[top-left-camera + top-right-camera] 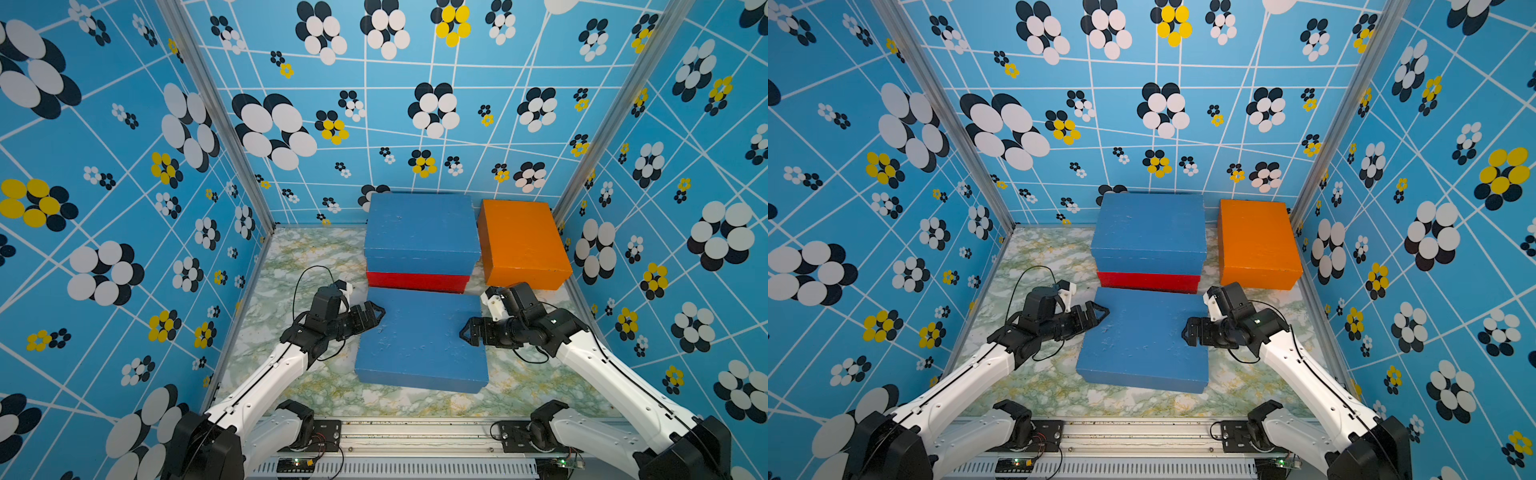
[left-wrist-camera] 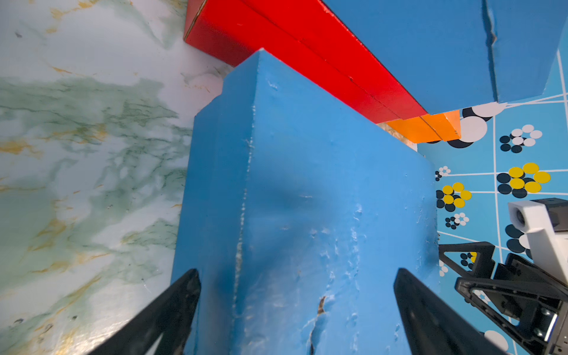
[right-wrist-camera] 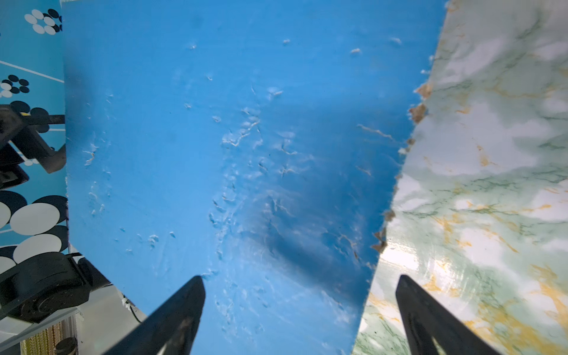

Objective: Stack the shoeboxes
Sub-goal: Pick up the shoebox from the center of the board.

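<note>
- Currently the near blue shoebox (image 1: 419, 345) lies flat on the counter (image 1: 286, 266), between both claws.
- At its left edge, the left claw (image 1: 377, 316) is released, spread wide.
- At its right edge, the right claw (image 1: 466, 332) is likewise released.
- Just behind it, a second blue shoebox (image 1: 419, 224) tops the red shoebox (image 1: 415, 281).

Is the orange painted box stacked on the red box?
No, the orange painted box stands alone on the table; a blue painted box covers the red box.

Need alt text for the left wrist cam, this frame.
The left gripper, fingers open, points at the edge of a scuffed matte blue lidded shoebox on a green-veined marble tabletop. Behind it a red shoebox lies under a second blue shoebox, with a corner of an orange shoebox beyond.
</note>
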You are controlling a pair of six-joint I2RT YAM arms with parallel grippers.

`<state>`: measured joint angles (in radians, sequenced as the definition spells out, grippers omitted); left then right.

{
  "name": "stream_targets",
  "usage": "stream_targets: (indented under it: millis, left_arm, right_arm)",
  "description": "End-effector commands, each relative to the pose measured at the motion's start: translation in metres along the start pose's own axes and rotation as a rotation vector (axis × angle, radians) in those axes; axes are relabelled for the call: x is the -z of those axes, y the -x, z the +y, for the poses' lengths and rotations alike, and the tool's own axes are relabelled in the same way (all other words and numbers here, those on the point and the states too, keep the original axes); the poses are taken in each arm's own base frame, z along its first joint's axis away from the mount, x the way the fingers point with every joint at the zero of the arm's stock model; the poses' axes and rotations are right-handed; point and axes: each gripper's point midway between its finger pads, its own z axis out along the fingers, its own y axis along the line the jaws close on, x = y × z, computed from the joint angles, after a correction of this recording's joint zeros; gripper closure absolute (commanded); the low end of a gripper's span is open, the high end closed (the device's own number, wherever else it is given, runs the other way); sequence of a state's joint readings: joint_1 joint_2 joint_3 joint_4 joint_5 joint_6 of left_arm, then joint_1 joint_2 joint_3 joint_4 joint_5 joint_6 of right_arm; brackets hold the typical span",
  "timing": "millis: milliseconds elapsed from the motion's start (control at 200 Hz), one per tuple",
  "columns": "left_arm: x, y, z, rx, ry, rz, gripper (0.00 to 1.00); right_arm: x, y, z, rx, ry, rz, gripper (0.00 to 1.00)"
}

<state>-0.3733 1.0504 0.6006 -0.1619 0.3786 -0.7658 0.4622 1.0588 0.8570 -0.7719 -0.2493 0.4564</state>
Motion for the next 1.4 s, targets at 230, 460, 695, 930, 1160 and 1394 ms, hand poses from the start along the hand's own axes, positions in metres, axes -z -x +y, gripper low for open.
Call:
stream_targets:
  millis: [230, 460, 695, 930, 1160, 1394]
  left_arm:
    - [-0.005, -0.01, 0.005, -0.001, -0.016, 0.023, 0.01]
    - [-0.015, -0.017, 0.008, 0.005, -0.025, 0.045, 0.01]
    - [-0.021, -0.022, 0.002, 0.001, -0.049, 0.063, 0.0]
    - [-0.032, -0.033, -0.002, 0.009, -0.08, 0.104, 0.0]
    - [-0.026, -0.031, -0.016, -0.008, -0.134, 0.1, 0.01]
    - [-0.009, -0.023, -0.04, -0.058, -0.249, 0.037, 0.01]
  right_arm:
    - [-0.015, -0.009, -0.002, -0.014, 0.026, 0.037, 0.01]
    - [-0.023, -0.01, 0.003, -0.021, 0.06, 0.06, 0.01]
    - [-0.03, -0.012, 0.003, -0.031, 0.063, 0.083, 0.01]
    - [-0.039, -0.011, 0.001, -0.041, 0.058, 0.101, 0.01]
    - [-0.029, -0.001, 0.011, -0.025, 0.087, 0.071, 0.01]
    - [-0.01, 0.009, 0.022, -0.005, 0.114, 0.029, 0.01]
